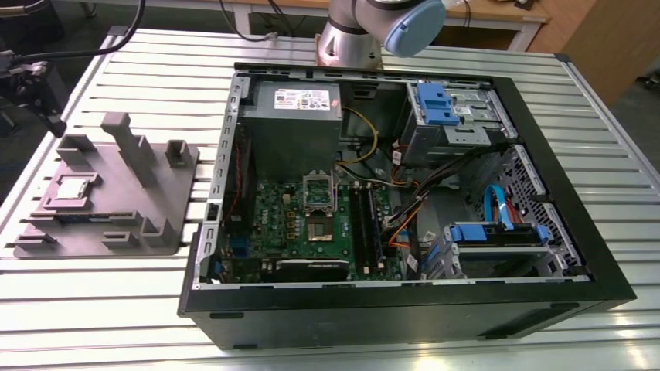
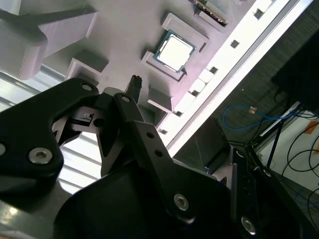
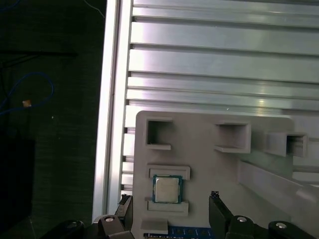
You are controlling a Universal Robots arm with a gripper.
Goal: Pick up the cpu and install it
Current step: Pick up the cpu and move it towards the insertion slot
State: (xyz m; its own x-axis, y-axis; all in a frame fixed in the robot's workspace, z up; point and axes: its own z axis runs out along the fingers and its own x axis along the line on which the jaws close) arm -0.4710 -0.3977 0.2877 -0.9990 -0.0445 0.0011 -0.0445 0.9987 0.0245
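- First wrist view: my gripper [image 3: 170, 201] stands wide and empty, with its fingertips [image 3: 215, 199] one to each side of the cpu [image 3: 166, 189].
- The cpu lies flat, silvery top up, in a shallow seat on the fixture plate [image 3: 209, 164], close to the plate's edge by the table [image 3: 209, 64] rim.
- I hang over the plate, apart from the cpu; I judge nothing touches it yet.
- Being square, the cpu has no long axis. The plate's two ledges guard two of its sides, and my fingertips face the two free ones.
- In the exterior view, the plate lies beside the open computer case [image 1: 413, 309].
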